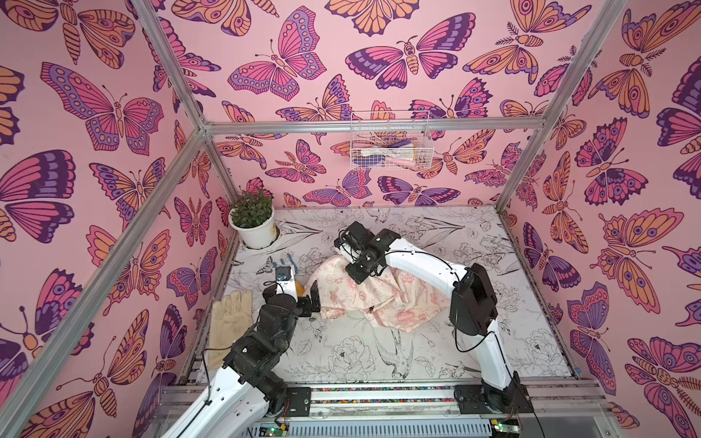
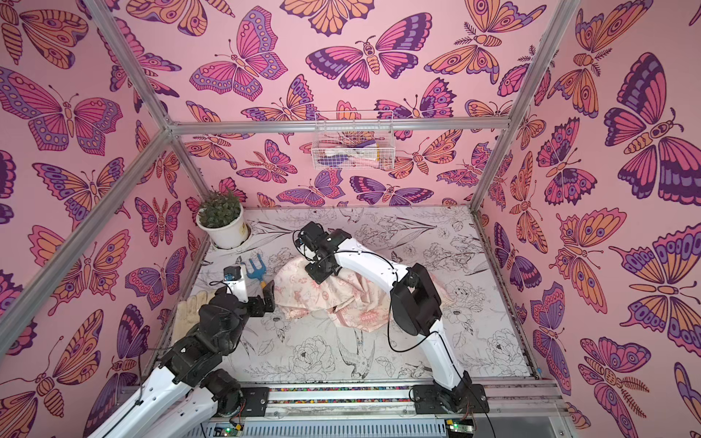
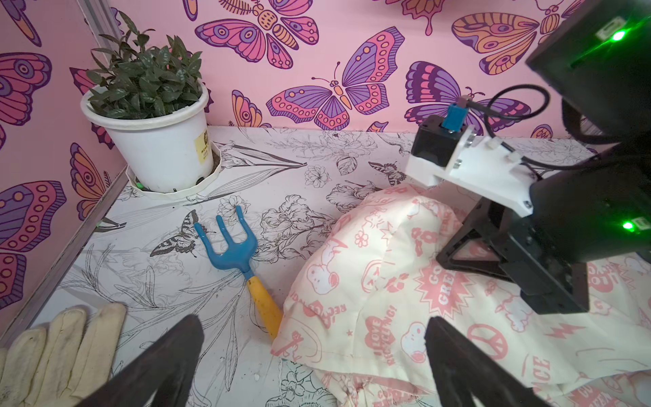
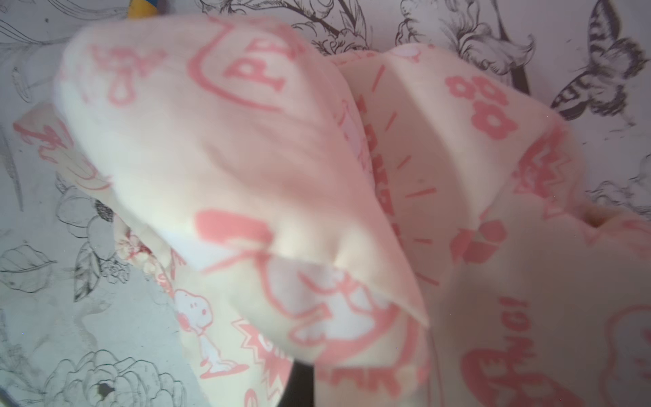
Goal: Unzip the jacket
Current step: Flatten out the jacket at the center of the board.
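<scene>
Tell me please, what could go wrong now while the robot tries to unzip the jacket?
The right gripper is shut on loose cloth of the jacket, seemingly not a zipper pull; lifting may only bunch it.
The handle of the rake touches the jacket edge; pulling could drag it.
The open left gripper holds nothing, so nothing anchors the jacket.

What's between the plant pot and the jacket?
A blue hand fork with a yellow handle, lying on the table, handle end at the jacket's edge. Clearest in the left wrist view.
</scene>
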Controlling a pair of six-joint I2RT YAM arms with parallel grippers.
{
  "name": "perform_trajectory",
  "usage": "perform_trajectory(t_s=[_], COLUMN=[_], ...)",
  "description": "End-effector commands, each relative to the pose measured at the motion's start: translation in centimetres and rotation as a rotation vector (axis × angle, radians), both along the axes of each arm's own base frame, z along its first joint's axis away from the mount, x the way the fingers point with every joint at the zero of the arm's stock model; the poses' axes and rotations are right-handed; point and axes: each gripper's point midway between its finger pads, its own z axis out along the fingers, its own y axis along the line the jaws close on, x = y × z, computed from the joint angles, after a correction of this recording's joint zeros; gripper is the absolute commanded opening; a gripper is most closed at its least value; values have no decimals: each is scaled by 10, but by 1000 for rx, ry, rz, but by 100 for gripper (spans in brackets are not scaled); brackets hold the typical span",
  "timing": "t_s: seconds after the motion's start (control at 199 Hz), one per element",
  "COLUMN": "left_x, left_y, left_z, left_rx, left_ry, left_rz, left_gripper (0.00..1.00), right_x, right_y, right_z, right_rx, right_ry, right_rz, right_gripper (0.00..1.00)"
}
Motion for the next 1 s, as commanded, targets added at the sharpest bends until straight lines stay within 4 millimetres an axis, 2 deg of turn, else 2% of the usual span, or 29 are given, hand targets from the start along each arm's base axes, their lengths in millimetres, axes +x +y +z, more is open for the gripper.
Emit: perform_trajectory(t_s=[0.0,0.065,0.145,0.266,0.376,0.456,0.476,0.527,0.557,0.602,0.712,0.823,0.843,0.903,0.913,0.948,0.998], left_x=[0,2,4,1,-5,-6,-6,-7,-6,-4,7,25,30,43,45,49,54], left_y=[-8,-21,-42,-84,-119,-138,-142,-151,-156,-162,-177,-188,-189,-186,-185,-183,-180], left_z=[-11,-11,-12,-11,-14,-21,-22,-30,-34,-40,-52,-58,-72,-84,-85,-93,-101], left_rx=[38,48,54,53,72,94,100,124,141,164,170,110,107,63,55,24,-29], left_ry=[40,44,49,58,97,129,134,152,160,171,201,253,297,346,353,381,412], left_rz=[-56,-127,-239,-475,-678,-780,-801,-840,-856,-872,-869,-796,-768,-665,-649,-591,-518], left_gripper=[100,100,99,94,87,84,84,84,84,84,84,85,85,84,84,84,83], right_x=[12,25,48,77,83,80,78,74,69,63,46,28,25,15,12,5,-6], right_y=[-21,-37,-62,-108,-145,-171,-176,-188,-195,-205,-224,-238,-240,-245,-246,-249,-249], right_z=[55,69,71,55,40,34,33,32,31,30,41,61,65,74,83,91,97], right_rx=[18,54,110,121,94,48,38,20,10,-6,-17,6,13,37,57,86,137], right_ry=[-132,-162,-146,-81,4,1,-3,-6,-2,3,-29,-76,-84,-101,-119,-133,-133], right_rz=[-97,-168,-276,-431,-511,-558,-567,-589,-597,-616,-655,-683,-690,-700,-704,-715,-720], right_gripper=[0,0,0,0,2,15,22,48,56,62,70,70,70,69,69,67,65])
